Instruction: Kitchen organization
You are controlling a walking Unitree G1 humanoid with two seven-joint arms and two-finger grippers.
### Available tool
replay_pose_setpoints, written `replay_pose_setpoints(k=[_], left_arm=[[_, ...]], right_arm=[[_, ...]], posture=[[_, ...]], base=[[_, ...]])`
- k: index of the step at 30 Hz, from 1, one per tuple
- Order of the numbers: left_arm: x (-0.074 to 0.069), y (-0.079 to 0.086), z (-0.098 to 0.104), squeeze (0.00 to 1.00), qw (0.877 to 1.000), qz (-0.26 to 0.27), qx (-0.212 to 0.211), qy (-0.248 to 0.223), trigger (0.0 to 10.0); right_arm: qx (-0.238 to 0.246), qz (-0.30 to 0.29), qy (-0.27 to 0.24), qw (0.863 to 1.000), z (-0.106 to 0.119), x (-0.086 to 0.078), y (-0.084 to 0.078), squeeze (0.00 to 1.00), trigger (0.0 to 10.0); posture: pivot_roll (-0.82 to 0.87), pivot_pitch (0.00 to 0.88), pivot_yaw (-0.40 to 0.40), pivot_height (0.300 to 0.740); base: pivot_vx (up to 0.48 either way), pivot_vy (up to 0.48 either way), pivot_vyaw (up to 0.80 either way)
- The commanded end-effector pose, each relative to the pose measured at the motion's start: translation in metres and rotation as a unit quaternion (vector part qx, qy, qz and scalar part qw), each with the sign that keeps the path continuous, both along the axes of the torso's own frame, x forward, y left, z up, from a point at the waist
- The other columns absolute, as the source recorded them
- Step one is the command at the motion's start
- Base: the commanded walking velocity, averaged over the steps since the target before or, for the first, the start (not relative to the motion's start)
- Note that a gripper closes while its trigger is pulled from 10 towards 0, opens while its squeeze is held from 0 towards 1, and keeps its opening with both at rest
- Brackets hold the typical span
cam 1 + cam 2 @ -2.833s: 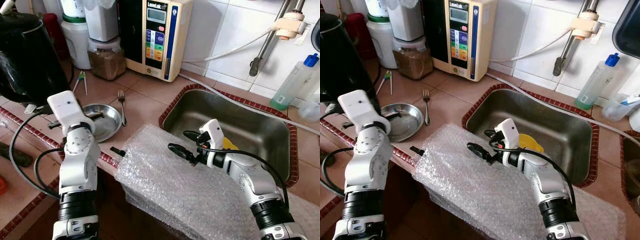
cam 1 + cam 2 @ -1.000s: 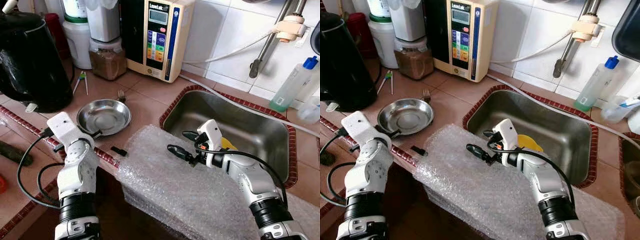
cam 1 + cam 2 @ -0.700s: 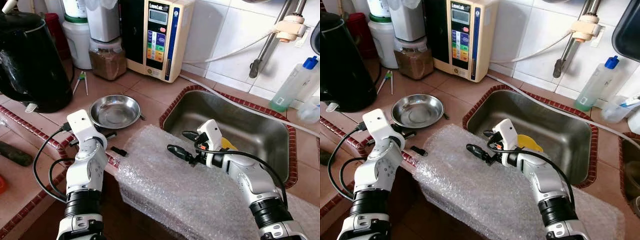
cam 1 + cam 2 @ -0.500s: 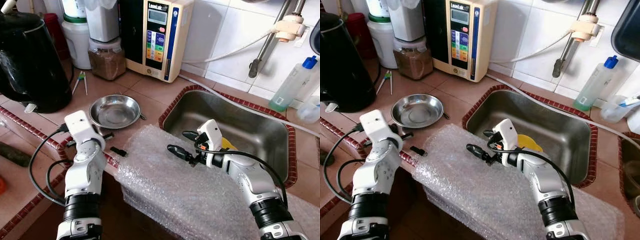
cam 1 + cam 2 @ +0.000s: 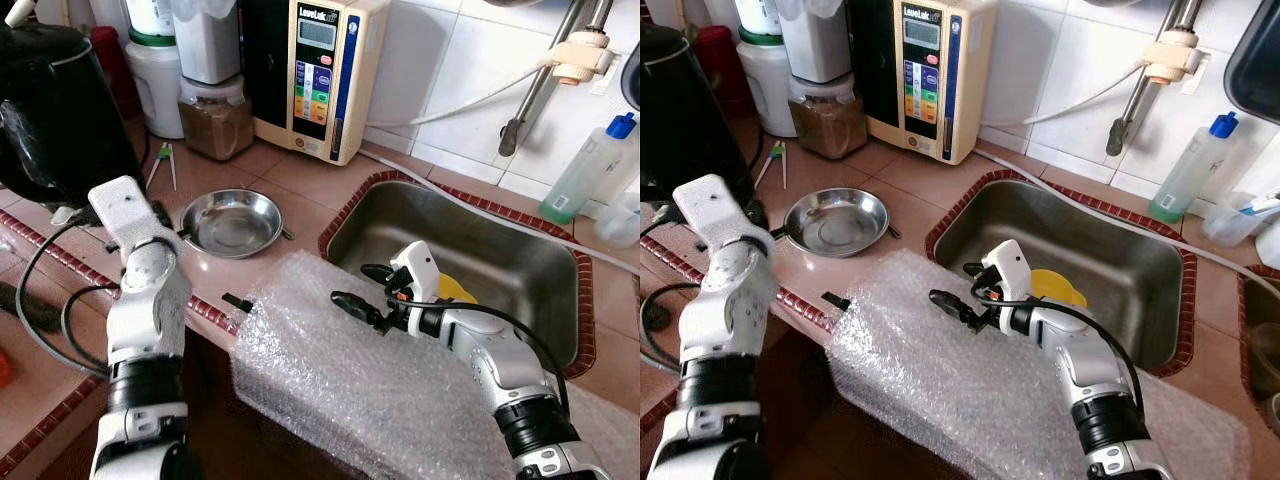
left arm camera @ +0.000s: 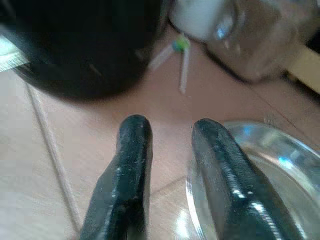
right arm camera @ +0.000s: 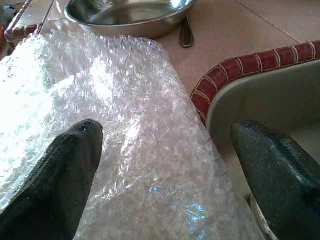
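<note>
A round steel bowl sits on the tiled counter left of the sink, with a fork's handle end sticking out from under it. My left gripper hovers at the bowl's left rim, open by a narrow gap with only counter between its fingers. A sheet of bubble wrap hangs over the counter's front edge. My right gripper is open wide just above the wrap's far edge, beside the sink's corner, holding nothing.
A black kettle stands close behind the left arm. A blender jar of brown powder, a water machine and small tongs line the back. A yellow item lies in the sink. A blue-capped bottle stands at right.
The bowl slid right and away, over the fork, then stopped. My left arm has since drawn back left toward the kettle. The right arm has hardly moved.
</note>
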State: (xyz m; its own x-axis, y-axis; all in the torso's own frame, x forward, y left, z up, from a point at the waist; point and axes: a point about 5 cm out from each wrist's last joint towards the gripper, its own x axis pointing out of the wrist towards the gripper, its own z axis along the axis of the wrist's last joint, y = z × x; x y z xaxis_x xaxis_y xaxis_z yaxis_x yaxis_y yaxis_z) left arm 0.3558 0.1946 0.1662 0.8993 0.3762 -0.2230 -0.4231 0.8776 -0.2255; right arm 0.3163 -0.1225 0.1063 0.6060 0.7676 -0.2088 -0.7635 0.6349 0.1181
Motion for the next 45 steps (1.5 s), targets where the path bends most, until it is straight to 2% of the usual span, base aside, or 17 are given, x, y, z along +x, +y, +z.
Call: replay_pose_setpoints(k=[1,6,10,11,14,17,24,30,36,41,43,45], left_arm=[[0.007,-0.007,-0.007,1.0,0.999,-0.023,-0.009,0.025,10.0],[0.014,-0.014,-0.01,1.0,0.998,-0.026,-0.037,0.04,10.0],[0.021,-0.016,-0.011,1.0,0.997,-0.037,-0.036,0.064,10.0],[0.022,-0.015,-0.013,0.0,0.996,-0.041,-0.041,0.07,10.0],[0.023,-0.014,-0.016,0.0,0.994,-0.044,-0.056,0.081,10.0],[0.024,-0.014,-0.017,0.0,0.993,-0.047,-0.083,0.076,0.0],[0.023,-0.012,-0.023,0.0,0.991,-0.046,-0.092,0.091,0.0],[0.025,-0.006,-0.017,0.0,0.993,-0.031,-0.089,0.073,0.0],[0.024,-0.002,-0.016,0.0,0.994,-0.027,-0.085,0.068,0.0],[0.024,0.0,-0.015,0.0,0.995,-0.021,-0.08,0.058,0.0],[0.023,0.004,-0.016,0.0,0.995,0.002,-0.074,0.059,0.0],[0.023,0.004,-0.016,0.0,0.995,-0.004,-0.079,0.058,0.0]], right_arm=[[-0.004,0.001,-0.007,1.0,0.002,-0.001,-0.001,0.0,10.0],[-0.003,0.006,-0.004,1.0,0.001,-0.004,0.0,0.0,10.0],[0.005,0.022,-0.001,1.0,0.003,-0.01,0.004,0.0,10.0],[0.006,0.024,-0.001,1.0,0.002,-0.011,0.004,0.0,10.0],[0.005,0.025,0.001,1.0,0.001,-0.014,0.004,0.0,10.0],[0.002,0.024,0.004,1.0,-0.002,-0.013,0.005,0.0,10.0],[0.005,0.026,0.0,1.0,0.001,-0.01,0.014,0.0,10.0],[0.003,0.021,-0.001,1.0,0.0,-0.008,0.011,0.0,10.0],[0.012,0.016,-0.007,1.0,0.003,-0.004,0.015,0.0,10.0],[0.03,0.048,-0.006,0.998,0.004,-0.01,0.023,0.0,10.0],[0.033,0.063,-0.005,0.997,0.004,-0.013,0.025,0.0,10.0],[0.032,0.064,-0.006,0.997,0.004,-0.013,0.025,0.0,10.0]], posture=[[-0.01,0.021,-0.038,0.74],[-0.01,0.026,-0.032,0.74],[-0.03,0.038,-0.021,0.74],[-0.02,0.038,-0.019,0.74],[-0.02,0.039,-0.017,0.74],[0.0,0.04,-0.012,0.74],[0.02,0.036,-0.009,0.74],[0.03,0.038,-0.006,0.74],[0.04,0.039,0.017,0.74],[0.04,0.039,0.019,0.74],[0.04,0.039,0.018,0.74],[0.04,0.04,0.018,0.74]], base=[[0.0,0.0,0.0],[0.0,0.0,0.0],[0.0,0.0,0.0],[0.0,0.0,0.0],[0.0,0.0,0.0],[0.0,0.0,0.0],[0.0,0.0,0.0],[0.0,0.0,0.0],[0.0,0.0,0.0],[0.0,0.0,0.0],[0.0,0.0,0.0],[0.0,0.0,0.0]])
